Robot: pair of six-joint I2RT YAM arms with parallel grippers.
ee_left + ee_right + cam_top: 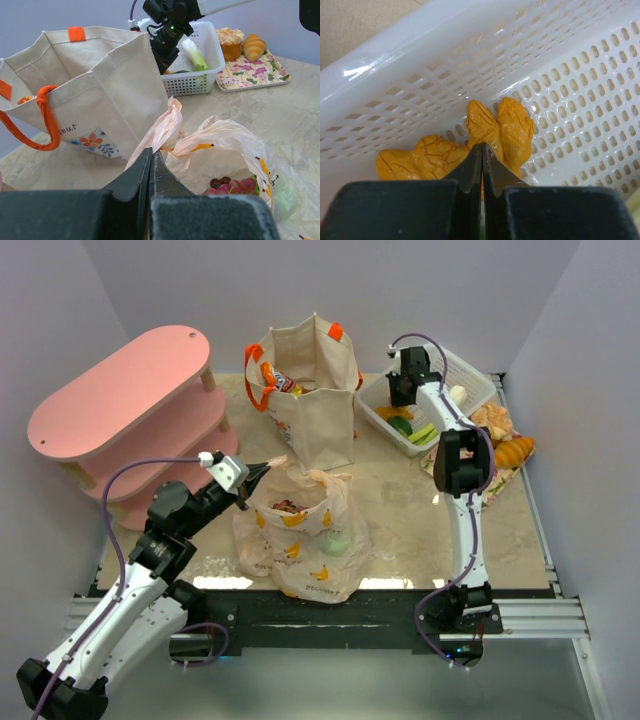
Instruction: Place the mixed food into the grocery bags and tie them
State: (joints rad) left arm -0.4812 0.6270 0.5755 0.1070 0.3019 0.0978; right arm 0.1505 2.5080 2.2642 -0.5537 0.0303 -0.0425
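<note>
The peach plastic bag (pixel 305 540) stands at the front centre, with dark grapes (pixel 232 184) inside. My left gripper (pixel 265 469) is shut on its twisted handle (pixel 167 125) at the bag's upper left corner. The beige canvas tote (pixel 315 410) stands behind it, with snack packets (pixel 275 377) showing inside. My right gripper (pixel 402 400) reaches into the white basket (pixel 470 375) and is shut just above an orange piece (pixel 510 130). A leek (pixel 194 54) and a green vegetable (pixel 401 426) lie in the basket. Golden bread (pixel 513 451) lies on the floral mat.
A pink tiered shelf (pixel 120 400) stands at the left. The floral mat (pixel 250 72) at the right holds a muffin (pixel 230 40) and the bread. The tote stands close against the plastic bag, and the basket is just right of the tote.
</note>
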